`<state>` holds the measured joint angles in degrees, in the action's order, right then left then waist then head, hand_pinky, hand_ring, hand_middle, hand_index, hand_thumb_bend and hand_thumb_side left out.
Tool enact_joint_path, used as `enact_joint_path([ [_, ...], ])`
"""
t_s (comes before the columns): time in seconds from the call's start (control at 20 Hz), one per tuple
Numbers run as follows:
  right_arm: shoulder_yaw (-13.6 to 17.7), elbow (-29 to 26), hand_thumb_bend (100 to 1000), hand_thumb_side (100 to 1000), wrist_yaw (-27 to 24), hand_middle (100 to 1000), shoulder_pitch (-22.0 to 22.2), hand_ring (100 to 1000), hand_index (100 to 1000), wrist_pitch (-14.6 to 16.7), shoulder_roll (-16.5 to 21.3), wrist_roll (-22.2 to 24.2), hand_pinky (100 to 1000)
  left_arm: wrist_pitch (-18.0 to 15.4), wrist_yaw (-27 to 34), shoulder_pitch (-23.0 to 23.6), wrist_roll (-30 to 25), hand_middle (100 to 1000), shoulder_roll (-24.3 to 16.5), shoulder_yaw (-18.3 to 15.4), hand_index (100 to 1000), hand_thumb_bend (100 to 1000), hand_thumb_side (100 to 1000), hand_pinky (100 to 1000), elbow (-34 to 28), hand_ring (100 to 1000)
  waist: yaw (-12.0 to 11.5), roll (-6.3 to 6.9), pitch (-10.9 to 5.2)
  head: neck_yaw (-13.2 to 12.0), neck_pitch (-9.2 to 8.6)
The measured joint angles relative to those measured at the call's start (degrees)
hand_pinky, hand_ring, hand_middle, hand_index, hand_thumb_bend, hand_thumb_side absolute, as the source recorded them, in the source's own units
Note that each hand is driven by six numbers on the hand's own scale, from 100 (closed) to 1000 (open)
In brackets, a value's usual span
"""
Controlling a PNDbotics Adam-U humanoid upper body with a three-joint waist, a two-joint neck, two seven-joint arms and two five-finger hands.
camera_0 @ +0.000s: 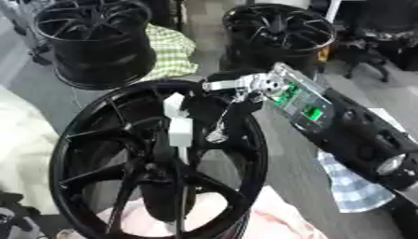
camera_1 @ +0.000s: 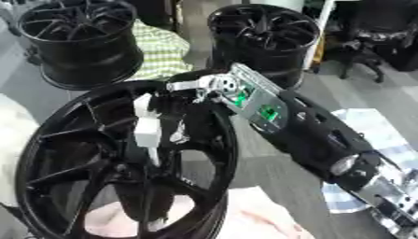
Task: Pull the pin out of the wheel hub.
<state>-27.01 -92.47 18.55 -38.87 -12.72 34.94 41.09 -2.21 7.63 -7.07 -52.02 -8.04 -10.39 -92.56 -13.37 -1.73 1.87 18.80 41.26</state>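
Behind wheel hub [camera_0: 155, 163]: two black rims [camera_0: 94, 42] | right hand [camera_0: 233, 93] grip on white pin [camera_0: 179, 126]: cannot tell

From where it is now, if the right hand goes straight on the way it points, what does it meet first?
The right hand points left and down over the wheel's upper rim. First in its line looks to be the white piece on the spokes, though depth is unclear and whether it already touches cannot be told.
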Motion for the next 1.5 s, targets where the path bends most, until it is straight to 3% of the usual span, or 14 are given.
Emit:
enact_joint_path([
  [0.95, -1.5, 2.4, 403, 263, 3.4, 701, -0.9, 737, 788, 0.9, -2.9, 1.5, 750, 0.6, 0.2, -0.6, 0.1, 544, 0.5, 0.3, 767, 100, 866, 572, 0.0, 241, -1.3, 0.10, 0.09, 0.7, -0.01],
  [1.25, -1.6, 3.5, 251, 230, 4.1, 549, -0.9, 613, 653, 0.8, -3.5, -1.1, 669, 0.9, 0.2, -0.9, 0.0, 544, 0.9, 0.4, 768, 100, 867, 572, 0.0, 244, -1.6, 0.08, 0.12, 0.9, -0.04],
  [1.3, -1.6, 3.6, 152, 224, 4.1, 488, -0.9, 581, 589, 0.8, -3.5, -1.7, 654, 0.9, 0.2, -0.9, 0.0, 544, 1.0, 0.5, 768, 100, 868, 571, 0.0, 243, -1.6, 0.07, 0.13, 0.9, -0.04],
  [1.35, -1.7, 3.6, 112, 220, 4.1, 463, -0.9, 572, 561, 0.9, -3.5, -2.5, 650, 1.0, 0.2, -0.9, 0.0, 544, 1.0, 0.5, 768, 100, 868, 571, 0.0, 242, -1.6, 0.06, 0.13, 1.0, -0.04],
  [1.5, -1.6, 3.0, 100, 216, 4.1, 418, -0.9, 562, 519, 0.7, -3.4, -5.5, 646, 1.0, 0.2, -0.9, 0.0, 544, 1.0, 0.6, 768, 100, 868, 571, 0.0, 243, -1.5, 0.01, 0.13, 0.9, -0.04],
])
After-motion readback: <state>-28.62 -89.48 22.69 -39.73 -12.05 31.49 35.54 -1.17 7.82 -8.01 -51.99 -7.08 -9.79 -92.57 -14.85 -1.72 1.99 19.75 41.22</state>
